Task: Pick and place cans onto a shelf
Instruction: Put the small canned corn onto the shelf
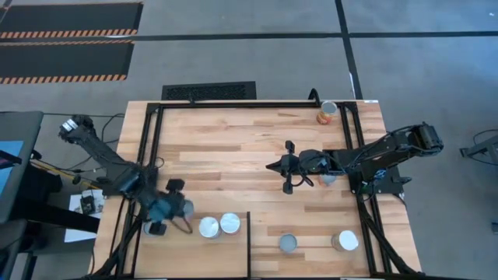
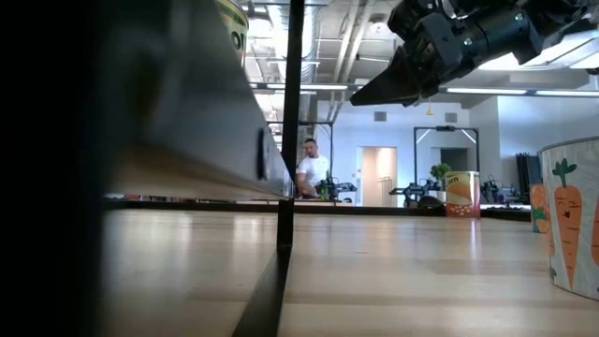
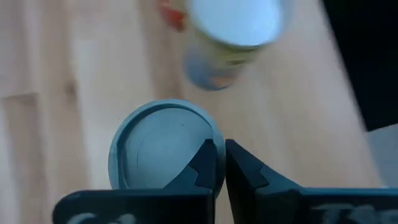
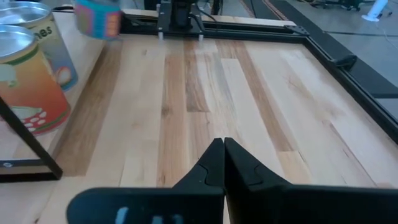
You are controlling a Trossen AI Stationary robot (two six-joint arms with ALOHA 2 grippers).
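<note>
Left pincer (image 1: 177,208) clenched over the shelf (image 1: 194,253), beside two cans (image 1: 219,225); right pincer (image 1: 274,166) clenched above bare plank tabletop (image 1: 226,148). Another can (image 1: 327,113) at the far corner. Beyond, grey floor (image 1: 257,58) and a person (image 2: 312,168).

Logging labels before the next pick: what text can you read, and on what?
"nes": end of a cut-off word on the pale can, right wrist view.
Upper can, low view: letters cut off, unreadable.
Far can: print too small.
Carrot can: carrot pictures, no readable words.
</note>
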